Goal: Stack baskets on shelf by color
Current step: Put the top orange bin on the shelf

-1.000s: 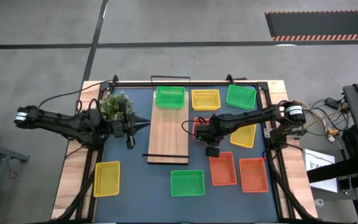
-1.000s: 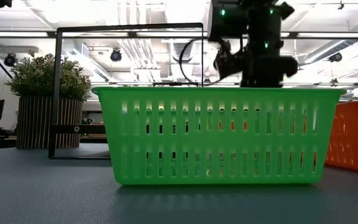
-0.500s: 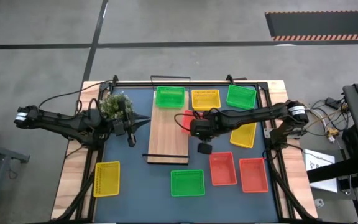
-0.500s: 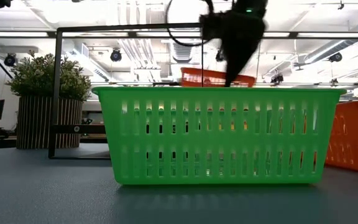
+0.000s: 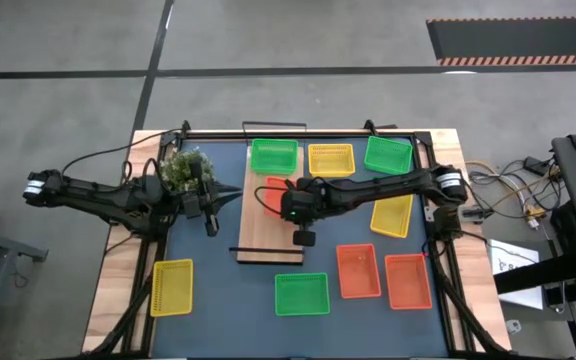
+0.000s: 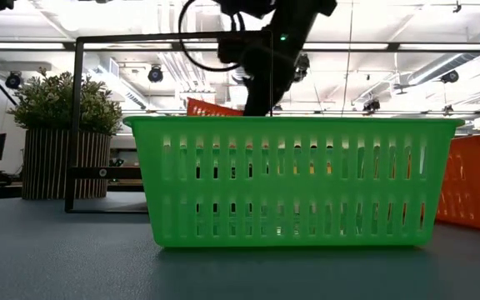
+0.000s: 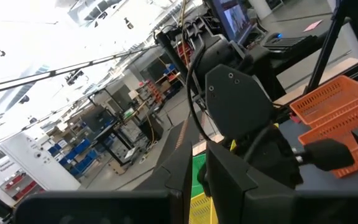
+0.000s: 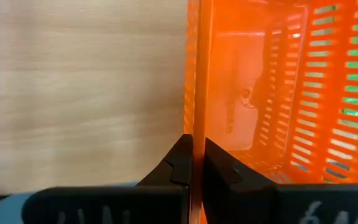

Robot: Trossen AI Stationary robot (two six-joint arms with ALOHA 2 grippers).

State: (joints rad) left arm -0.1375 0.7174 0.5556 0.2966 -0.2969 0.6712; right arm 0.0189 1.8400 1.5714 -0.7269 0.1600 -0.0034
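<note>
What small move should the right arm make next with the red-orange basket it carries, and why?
Probably lower it onto bare wood. The right gripper is shut on the red-orange basket, held over the shelf, where only a green basket sits at the far end. The left gripper waits beside the shelf.

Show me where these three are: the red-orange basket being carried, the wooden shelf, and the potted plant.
carried red-orange basket (image 8: 253, 93): right wrist view, on its mesh wall.
shelf (image 5: 263, 235): high view, bare wood near its middle.
potted plant (image 6: 65, 108): low view, on its leaves.
</note>
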